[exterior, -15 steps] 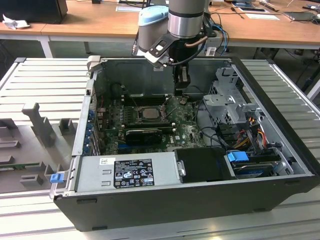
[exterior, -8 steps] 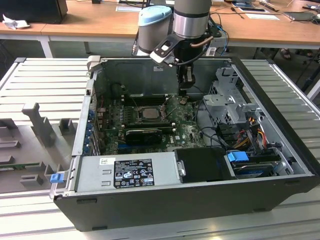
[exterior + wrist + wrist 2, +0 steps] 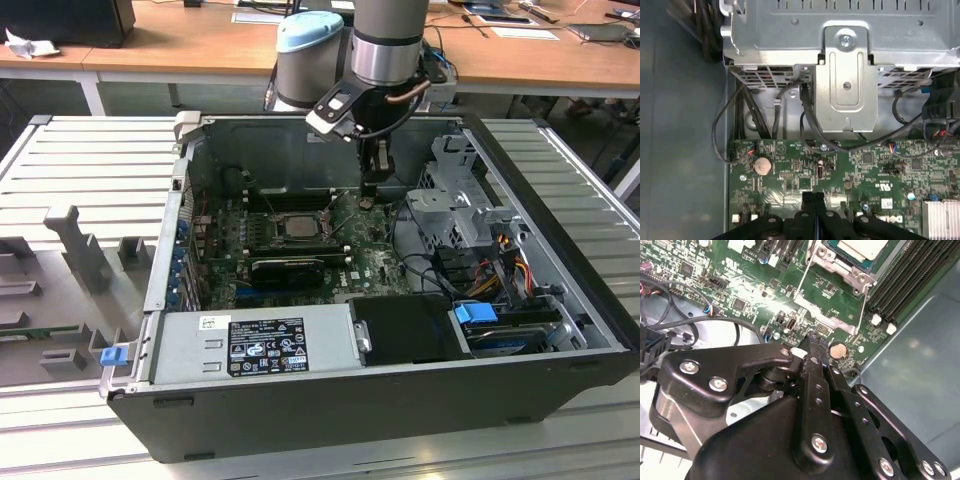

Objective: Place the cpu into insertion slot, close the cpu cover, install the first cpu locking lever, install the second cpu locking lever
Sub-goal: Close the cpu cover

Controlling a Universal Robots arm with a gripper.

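Above centre in the exterior view, gripper [image 3: 368, 197] closed, empty, near seated cpu [image 3: 298, 226]; lever step likely, needing fine aim.

Board [image 3: 372, 262] green; cpu [image 3: 298, 226] silvery-grey; gripper [image 3: 813, 200] blk; case [image 3: 300, 420] dk grey; clip [image 3: 112, 354] at 8 o'clock blue.

One grey robot arm [image 3: 385, 40] carries one black gripper [image 3: 813, 195] with two fingers [image 3: 807, 201]. One open black metal computer case [image 3: 400, 420] holds one green circuit board [image 3: 370, 262], one pale silvery square cpu [image 3: 298, 226], one long black card [image 3: 290, 266], one grey labelled power-supply box [image 3: 255, 342] and one round silver coin battery [image 3: 762, 165]. Two blue plastic pieces [image 3: 113, 354] and two white slot latches [image 3: 875, 319] also show.
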